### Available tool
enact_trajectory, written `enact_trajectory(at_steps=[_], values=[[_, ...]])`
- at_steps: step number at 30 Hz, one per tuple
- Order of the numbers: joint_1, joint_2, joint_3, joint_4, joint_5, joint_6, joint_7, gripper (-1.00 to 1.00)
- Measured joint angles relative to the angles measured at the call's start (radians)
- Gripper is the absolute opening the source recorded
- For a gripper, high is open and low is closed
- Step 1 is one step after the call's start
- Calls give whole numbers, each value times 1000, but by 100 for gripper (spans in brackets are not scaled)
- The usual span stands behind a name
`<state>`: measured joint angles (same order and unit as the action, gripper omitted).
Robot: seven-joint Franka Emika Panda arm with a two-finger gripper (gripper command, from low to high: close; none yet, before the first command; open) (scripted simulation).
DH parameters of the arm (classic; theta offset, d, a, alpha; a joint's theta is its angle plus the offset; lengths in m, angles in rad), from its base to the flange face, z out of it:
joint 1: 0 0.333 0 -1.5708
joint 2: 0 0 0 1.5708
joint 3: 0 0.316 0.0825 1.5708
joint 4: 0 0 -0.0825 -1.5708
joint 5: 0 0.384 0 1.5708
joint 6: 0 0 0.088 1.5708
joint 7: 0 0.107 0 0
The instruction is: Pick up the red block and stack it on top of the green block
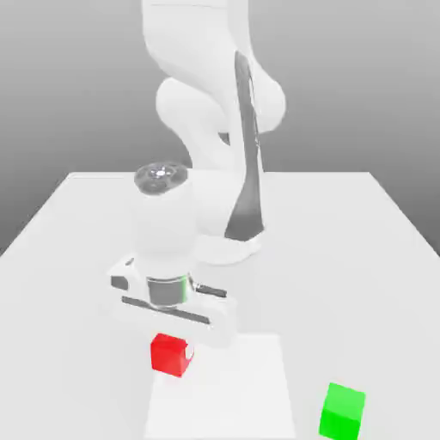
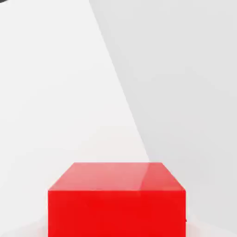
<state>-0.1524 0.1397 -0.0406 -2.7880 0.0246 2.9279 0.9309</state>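
The red block (image 1: 169, 354) rests on the white table (image 1: 344, 258) near its front, left of centre in the exterior view. My gripper (image 1: 174, 345) has come straight down over it and is shut on the red block, with a white fingertip (image 1: 190, 352) showing against the block's right side. The hand view has the red block (image 2: 116, 199) very close, with its top face and one side showing. The green block (image 1: 342, 411) stands on the table toward the exterior view's right and nearer the front edge, well apart from the red one.
The arm's white base (image 1: 225, 245) stands behind the hand at the middle of the table. A paler square patch (image 1: 249, 387) marks the table surface between the two blocks.
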Motion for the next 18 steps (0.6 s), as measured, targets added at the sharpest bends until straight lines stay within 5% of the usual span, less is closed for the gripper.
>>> enact_trajectory(at_steps=[5,18], values=[[-5,-129,21,8,-36,-138,40,-100],[277,23,221,362,-84,-344,252,-100]])
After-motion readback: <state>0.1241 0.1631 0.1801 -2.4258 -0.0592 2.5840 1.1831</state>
